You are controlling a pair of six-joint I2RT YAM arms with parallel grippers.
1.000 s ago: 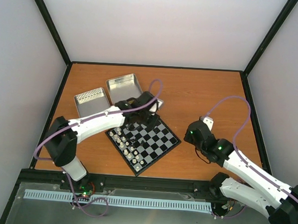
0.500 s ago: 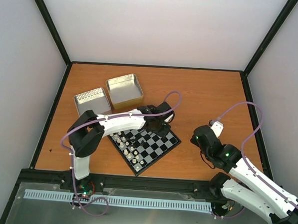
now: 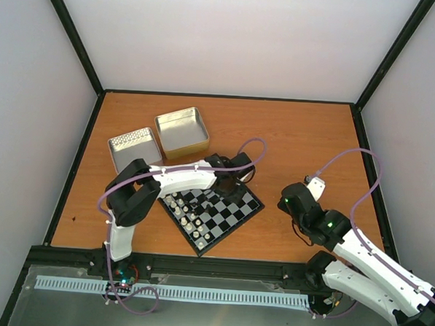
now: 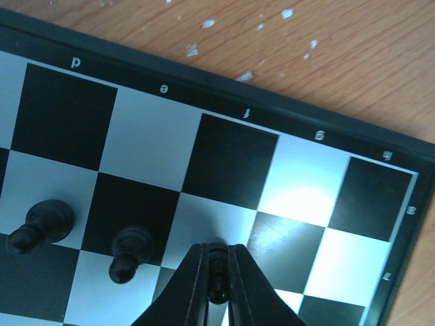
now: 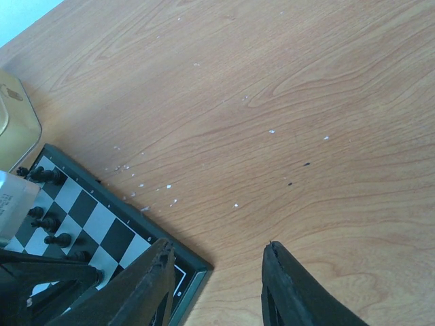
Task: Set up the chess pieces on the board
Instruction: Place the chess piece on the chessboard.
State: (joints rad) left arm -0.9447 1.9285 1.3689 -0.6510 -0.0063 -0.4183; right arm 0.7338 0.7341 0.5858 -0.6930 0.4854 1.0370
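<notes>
The board [image 3: 233,211] lies turned at an angle in the middle of the table. Cream chess pieces [image 3: 182,209] line its near-left side. A few black ones [image 5: 45,175] stand on the far-left part. My left gripper [image 3: 231,183] hangs over the board's far right part. In the left wrist view that gripper [image 4: 217,248] is shut on a black pawn [image 4: 217,280], just above the squares [image 4: 299,197], with two black pawns [image 4: 130,251] standing to its left. My right gripper [image 5: 217,246] is open and empty over bare wood beside the board's right corner [image 5: 194,266].
Two silver tins stand at the back left of the table. The left one [image 3: 134,145] shows a pale dotted inside and the right one [image 3: 181,129] looks bare. Black frame rails run along the table's edges. Small white specks dot the wood by the board.
My left arm came down over the board's far right part, still shut on the pawn. My right arm drew back towards the right and its jaws widened.
</notes>
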